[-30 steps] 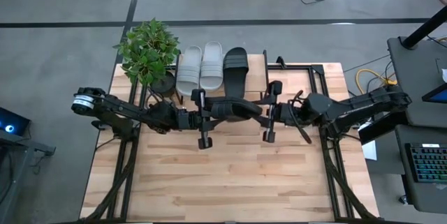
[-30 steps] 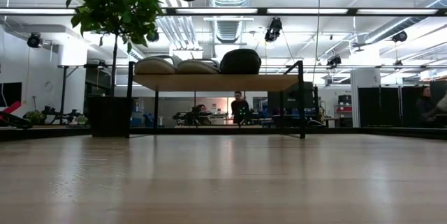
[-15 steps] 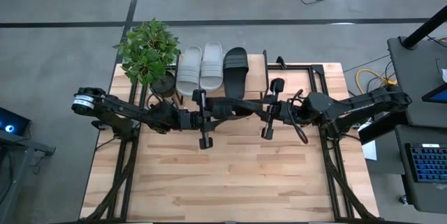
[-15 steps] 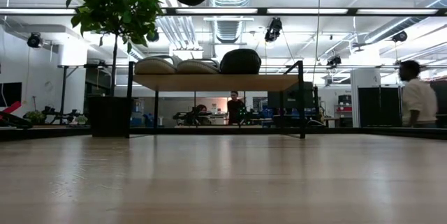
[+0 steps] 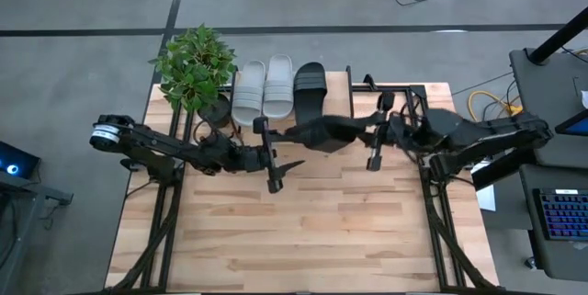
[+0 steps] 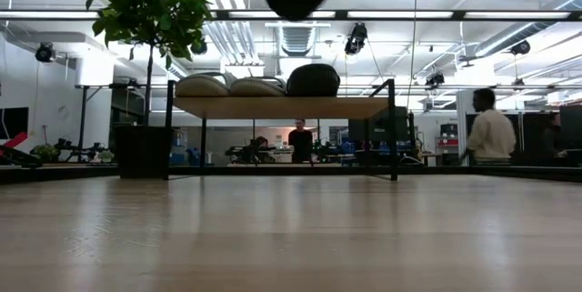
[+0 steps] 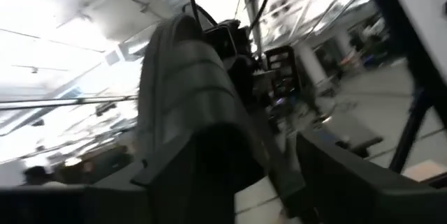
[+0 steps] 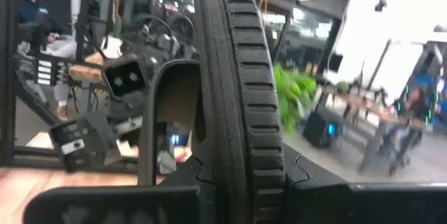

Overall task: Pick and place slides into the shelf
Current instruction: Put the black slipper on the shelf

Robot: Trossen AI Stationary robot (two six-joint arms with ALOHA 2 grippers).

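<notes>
- I see my right gripper (image 5: 360, 132) with its fingers clamped on the fourth slide (image 5: 323, 132), a black one, held on edge in the air above the table (image 5: 303, 231), near its far edge.
- My left gripper (image 5: 292, 163) sits just beside it, fingers spread wide, holding nothing.
- Two grey slides (image 5: 263, 88) and one black slide (image 5: 310, 89) lie on the shelf (image 6: 282, 106) at the far edge.

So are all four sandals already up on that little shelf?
No: in the high view only three sit on the shelf, while the fourth, a black slide, is held in the air by the right gripper.
</notes>
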